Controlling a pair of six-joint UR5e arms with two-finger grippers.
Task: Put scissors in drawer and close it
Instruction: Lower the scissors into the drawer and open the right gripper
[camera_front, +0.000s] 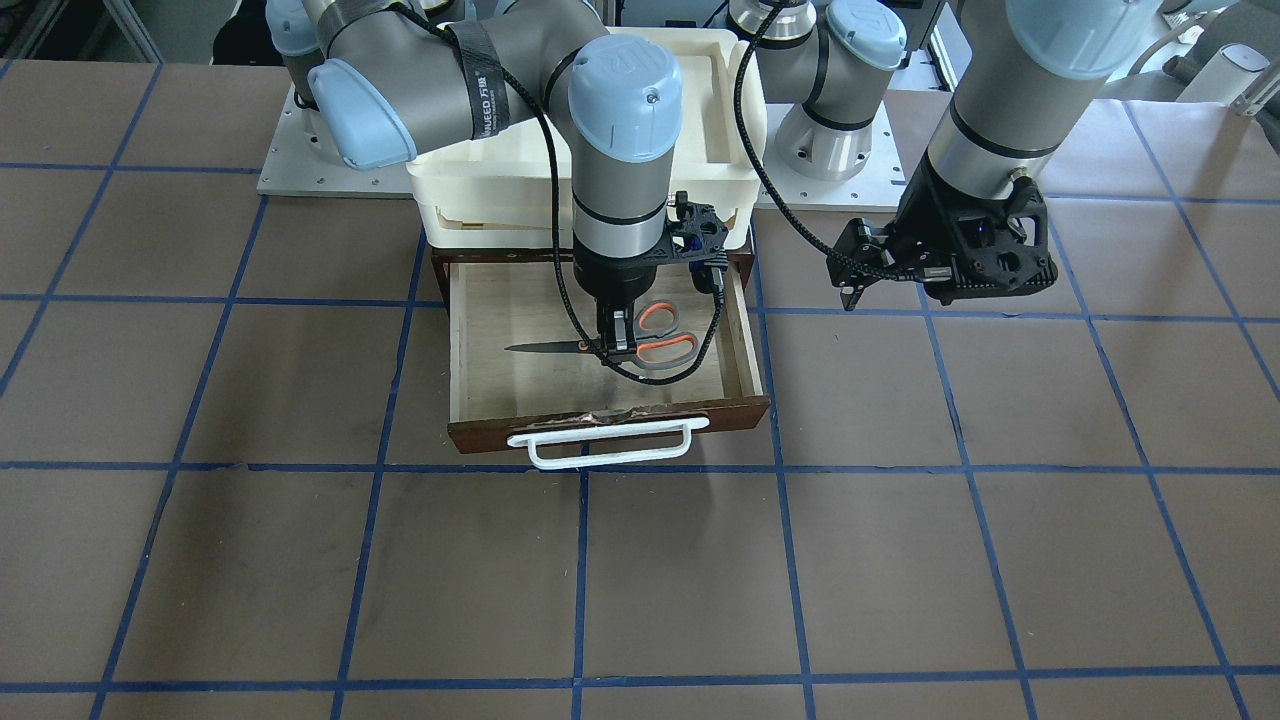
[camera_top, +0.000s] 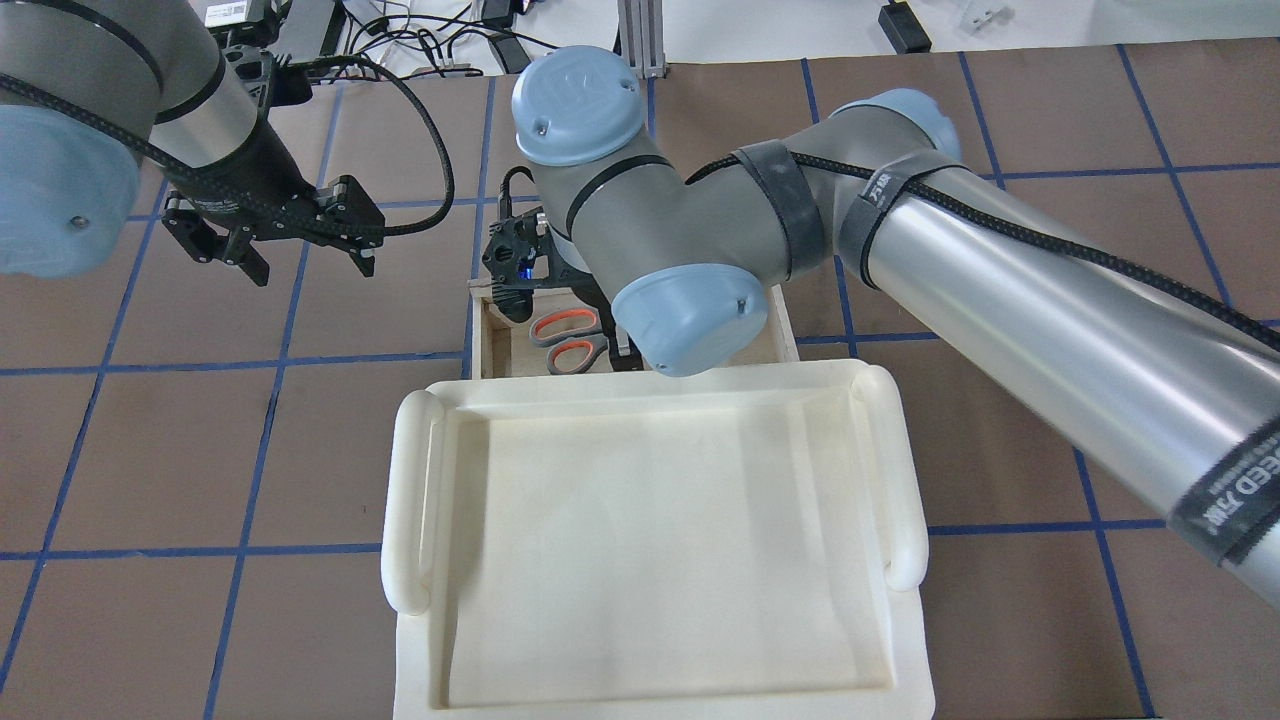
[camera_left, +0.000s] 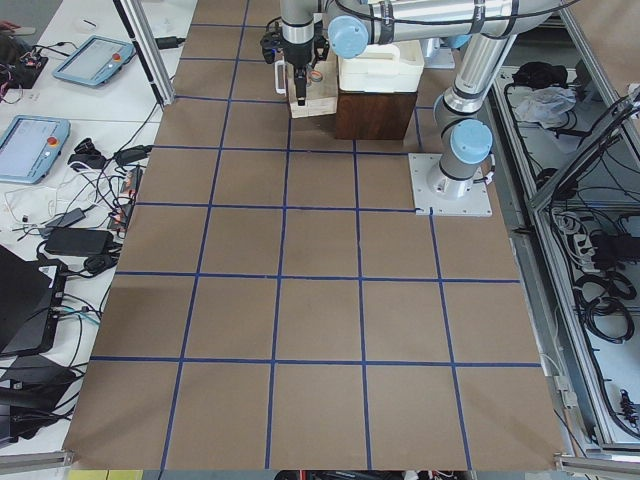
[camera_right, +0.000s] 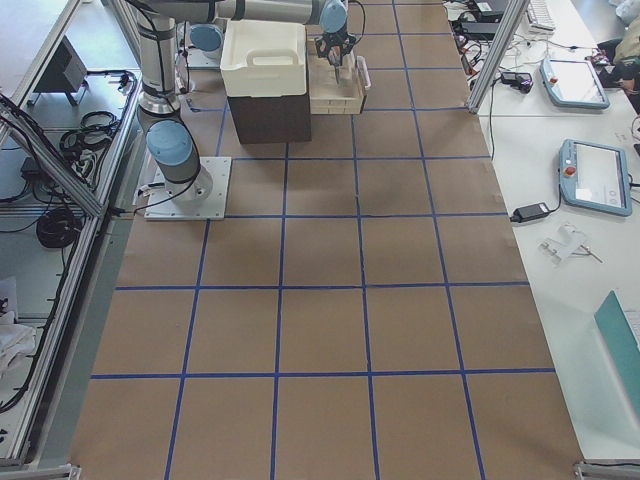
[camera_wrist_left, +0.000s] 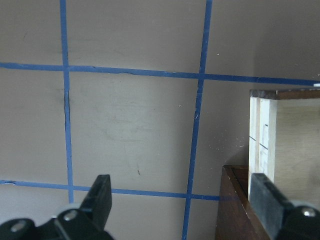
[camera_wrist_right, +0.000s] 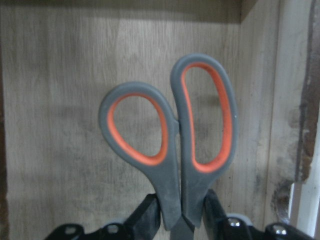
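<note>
Exterior front-facing — scissors (camera_front: 560, 347) widthwise in drawer (camera_front: 510, 385) — blades toward view's left

There is one pair of scissors (camera_wrist_right: 172, 165), with two orange-red loops. One drawer (camera_front: 745, 345) stands open, carrying one white bar handle (camera_front: 600, 447), and one white tray (camera_top: 405, 500) sits above it. Two robot arms show, the left arm (camera_front: 1000, 110) and the right arm (camera_front: 620, 190), with one gripper each: the left gripper (camera_top: 310, 268) and the right gripper (camera_front: 620, 345), two fingers apiece. Two screen pendants lie on the side bench, a far pendant (camera_left: 95, 60) and a near pendant (camera_left: 30, 145).
</note>
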